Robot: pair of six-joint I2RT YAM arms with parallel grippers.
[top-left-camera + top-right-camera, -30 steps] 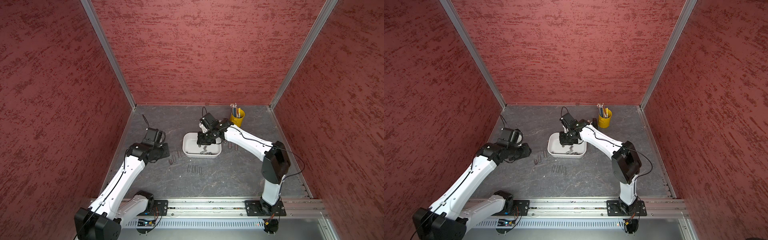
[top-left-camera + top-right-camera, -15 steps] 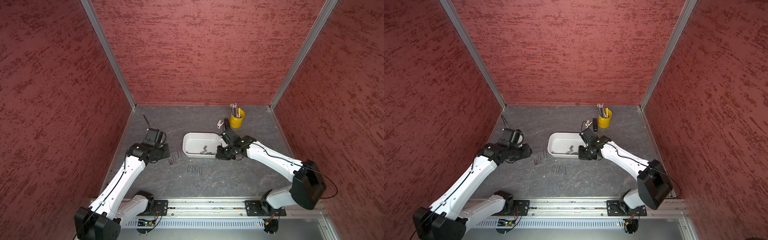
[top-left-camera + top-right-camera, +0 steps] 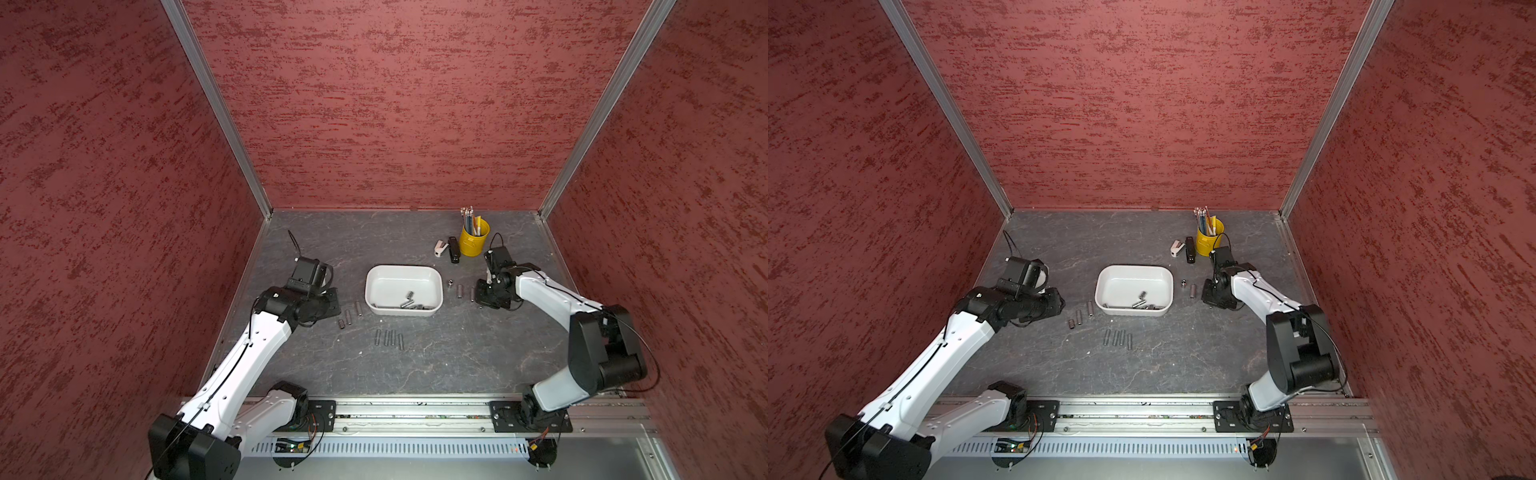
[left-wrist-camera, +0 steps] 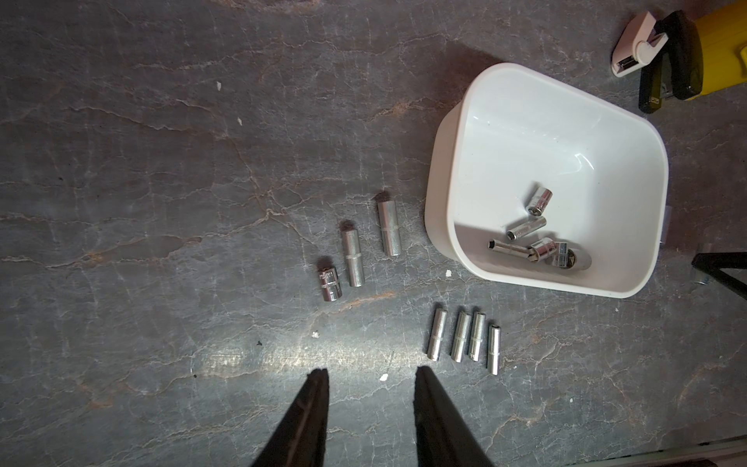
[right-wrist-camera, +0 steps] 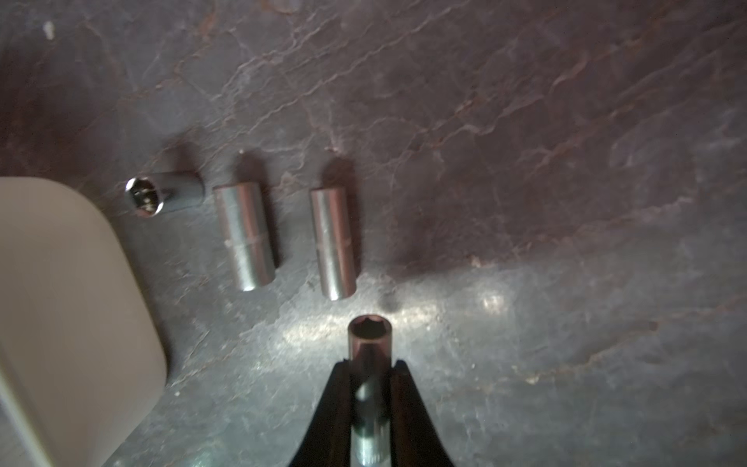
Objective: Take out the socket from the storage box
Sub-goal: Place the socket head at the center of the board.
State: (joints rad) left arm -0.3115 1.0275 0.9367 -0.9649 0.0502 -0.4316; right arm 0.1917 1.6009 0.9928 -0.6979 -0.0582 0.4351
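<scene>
The white storage box [image 3: 402,268] [image 3: 1133,267] sits mid-table with several metal sockets [image 3: 409,301] [image 4: 533,238] lying in its near part. My right gripper [image 5: 370,364] is shut on one socket [image 5: 370,335], whose hex mouth pokes out past the fingertips. It hangs low over the table just right of the box [image 5: 60,303], beside three sockets lying there [image 5: 244,236]. In both top views this gripper [image 3: 482,297] [image 3: 1209,296] is right of the box. My left gripper [image 4: 370,374] [image 3: 330,305] is open and empty, left of the box.
Three sockets [image 3: 350,318] lie left of the box and a row of several [image 3: 388,337] lies in front of it. A yellow pencil bucket [image 3: 473,241], a black stapler [image 3: 454,249] and a small white stapler [image 3: 440,248] stand at the back right. Red walls enclose the table.
My right arm has swung from over the box to its right side, carrying the socket down near the table. The left arm has stayed put.
</scene>
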